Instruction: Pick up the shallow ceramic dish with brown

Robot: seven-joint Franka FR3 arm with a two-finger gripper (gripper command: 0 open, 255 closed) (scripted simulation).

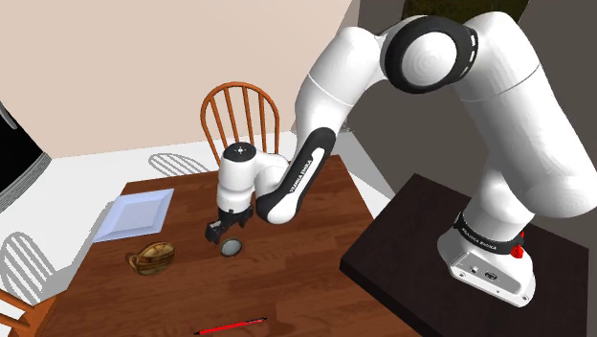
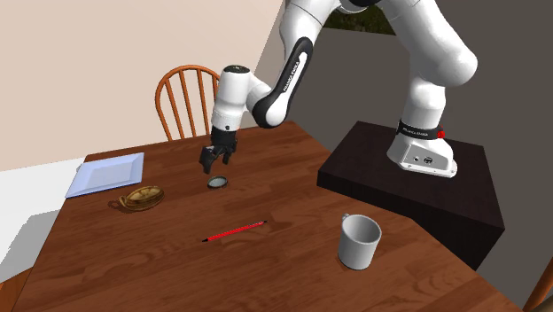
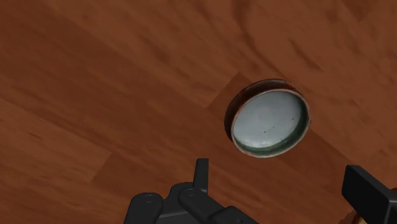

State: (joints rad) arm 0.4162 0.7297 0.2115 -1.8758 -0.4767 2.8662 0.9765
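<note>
Wrist view: all-black two-finger claw (image 3: 283,183) released, its fingers (image 3: 202,173) standing wide apart with only bare wood between them. Small round shallow dish, brown rim and pale grey-green inside (image 3: 270,121), lies just beyond the fingertips, not yet between them and untouched.

Shoulder view: dish (image 1: 231,247) sits flat on the brown wooden counter (image 1: 320,215), about mid-counter, just under and slightly nearer the camera than the claw (image 1: 221,232). Woven brown basket (image 1: 152,258) is near on the dish's left in this view; pale blue square plate (image 1: 137,213) is farther off the same way. Red pencil (image 1: 231,327) lies well apart, toward the near edge.

Second exterior view: claw (image 2: 215,166) hangs over the dish (image 2: 217,183), a gap showing between them.

Step in hand, as I judge it: final approach, no grip yet. To do it well:
- Shift the claw until the dish is centred between the fingers, then come straight down.
- The wall is low, so the fingertips should reach nearly to the counter before closing; otherwise they may slide off the rim.
- Whether the opening spans the whole dish I cannot tell; if not, pinch the rim, one finger inside.
- Close gently and lift level.

Orientation: mouth faces straight up, base on the counter. Outline is round, so no long axis; any approach angle around it should serve equally.
</note>
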